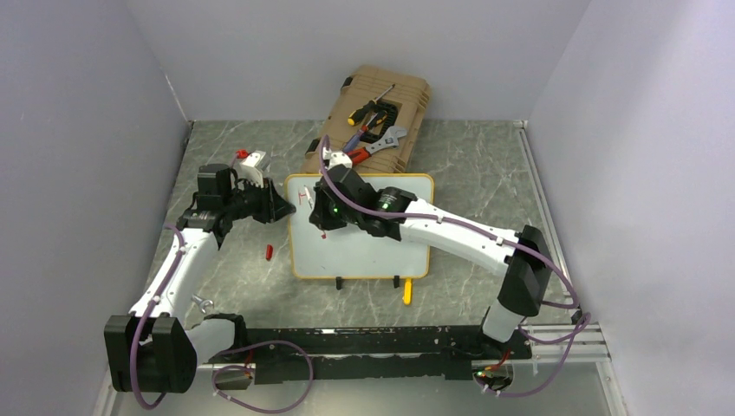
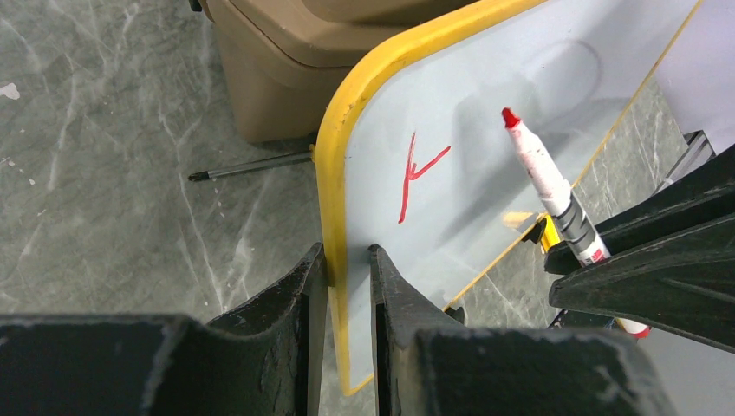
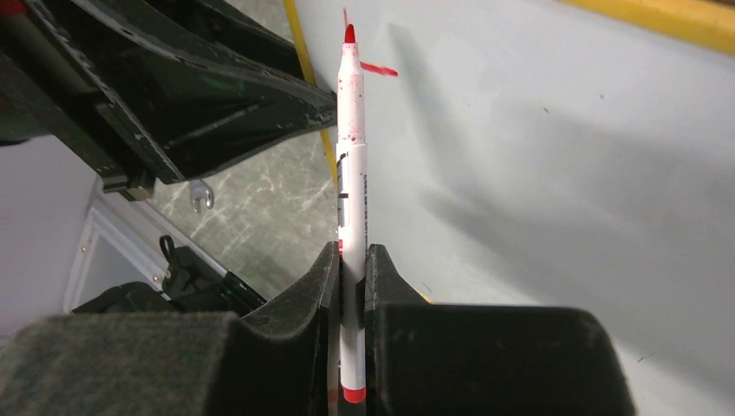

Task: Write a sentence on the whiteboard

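**Whiteboard clamped, marker at first strokes**

Whiteboard [image 1: 364, 251] sits mid-bench [image 1: 485, 173], just in front of the tan tool case [image 1: 373, 121], feet toward the arm bases. It is tilted, not flat.

Left end effector [image 2: 347, 260]: clamped on the board's yellow left edge, one finger on each face.

Right end effector [image 3: 351, 256]: closed on a red marker [image 3: 351, 130], cap off, tip pointing at the board's upper-left area.

Sentence [image 2: 416, 173]: only a couple of red strokes, near the top-left corner. Marker tip is just beside them; contact unclear.

Small red piece [image 1: 269, 252] lies on the bench left of the board.
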`<action>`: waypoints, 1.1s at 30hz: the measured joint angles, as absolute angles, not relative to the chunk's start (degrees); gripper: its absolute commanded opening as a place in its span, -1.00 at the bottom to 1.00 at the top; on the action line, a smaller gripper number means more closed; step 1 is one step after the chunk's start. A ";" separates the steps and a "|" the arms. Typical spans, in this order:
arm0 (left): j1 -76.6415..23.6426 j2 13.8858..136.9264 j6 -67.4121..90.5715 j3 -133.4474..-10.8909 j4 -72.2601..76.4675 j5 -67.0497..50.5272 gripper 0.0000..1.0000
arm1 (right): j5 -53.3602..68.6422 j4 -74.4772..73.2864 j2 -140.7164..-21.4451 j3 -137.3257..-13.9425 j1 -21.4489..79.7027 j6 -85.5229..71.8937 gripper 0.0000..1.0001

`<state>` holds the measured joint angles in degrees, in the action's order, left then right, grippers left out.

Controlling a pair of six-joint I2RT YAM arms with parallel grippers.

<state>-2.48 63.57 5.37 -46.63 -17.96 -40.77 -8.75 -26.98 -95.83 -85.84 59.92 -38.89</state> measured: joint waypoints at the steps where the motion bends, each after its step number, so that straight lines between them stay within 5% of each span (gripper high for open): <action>1: -2.48 63.57 5.37 -46.63 -17.93 -40.77 -1.00 | -8.91 -26.98 -96.03 -86.43 59.90 -38.74 -1.00; 33: -2.59 63.57 5.19 -46.63 -17.93 -40.51 -1.00 | -5.54 -27.83 -97.47 -82.41 59.57 -40.93 -1.00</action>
<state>-2.59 63.57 5.19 -46.63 -17.93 -40.51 -5.54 -27.83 -97.47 -82.41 59.57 -40.93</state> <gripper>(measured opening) 0.251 0.110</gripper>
